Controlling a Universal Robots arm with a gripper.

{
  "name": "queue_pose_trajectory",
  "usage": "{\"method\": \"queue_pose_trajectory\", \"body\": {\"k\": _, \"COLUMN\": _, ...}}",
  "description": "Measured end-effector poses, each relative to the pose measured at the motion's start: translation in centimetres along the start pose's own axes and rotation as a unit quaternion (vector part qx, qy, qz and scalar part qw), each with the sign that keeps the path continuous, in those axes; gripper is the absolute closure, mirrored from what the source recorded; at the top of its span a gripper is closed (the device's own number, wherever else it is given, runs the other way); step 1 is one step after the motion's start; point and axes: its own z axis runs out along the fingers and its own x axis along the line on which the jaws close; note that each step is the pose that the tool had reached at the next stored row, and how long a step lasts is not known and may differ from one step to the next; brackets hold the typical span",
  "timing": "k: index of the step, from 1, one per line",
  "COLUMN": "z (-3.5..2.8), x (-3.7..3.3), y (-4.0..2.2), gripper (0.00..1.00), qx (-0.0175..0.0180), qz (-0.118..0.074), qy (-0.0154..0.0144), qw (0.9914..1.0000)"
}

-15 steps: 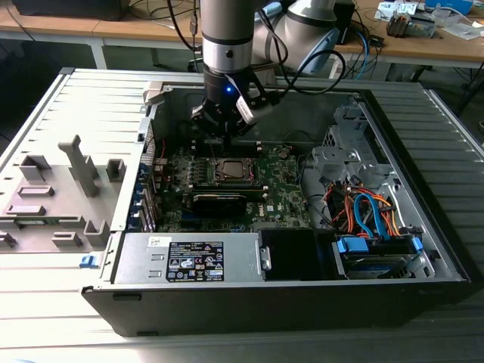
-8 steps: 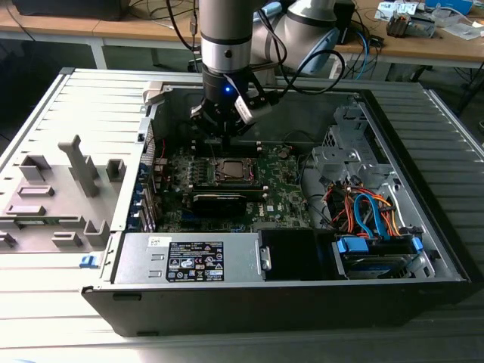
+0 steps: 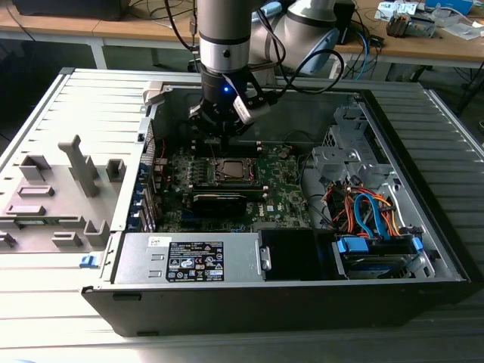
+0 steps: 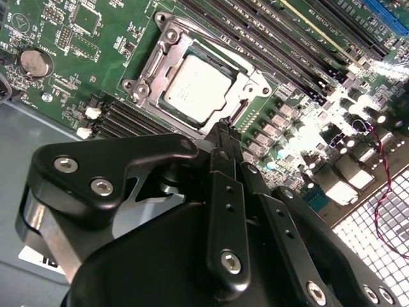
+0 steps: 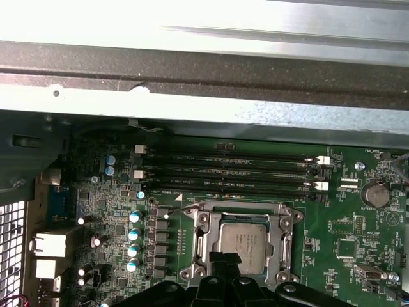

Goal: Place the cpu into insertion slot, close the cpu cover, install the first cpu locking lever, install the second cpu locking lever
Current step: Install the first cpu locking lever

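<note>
The cpu (image 4: 198,89) (image 5: 245,240), a silvery square chip, lies in the insertion slot (image 3: 229,170) on the green board. The cpu cover (image 4: 155,64) (image 5: 203,238), a thin silver frame, lies flat around the chip, which shows through its window. In both wrist views my gripper (image 4: 223,126) (image 5: 223,257) has its black fingers shut together with nothing between them. Their tips hang at the socket's edge, just over the rim of the cover. In the exterior view the gripper (image 3: 224,130) hangs straight down over the far side of the socket.
Several long black memory slots (image 5: 230,173) run beside the socket. A black cooler block (image 3: 219,200) sits in front of it. The computer case's walls (image 3: 249,302) surround the board, with a power supply (image 3: 189,261) along the near side and coloured cables (image 3: 370,212) at the exterior view's right.
</note>
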Motion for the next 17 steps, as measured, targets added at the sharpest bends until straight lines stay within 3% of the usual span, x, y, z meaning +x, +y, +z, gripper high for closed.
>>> {"method": "queue_pose_trajectory", "body": {"k": 17, "z": -0.01, "x": 0.25, "y": 0.02, "gripper": 0.89, "qx": 0.0000, "qz": 0.000, "qy": 0.0000, "qw": 1.00000}}
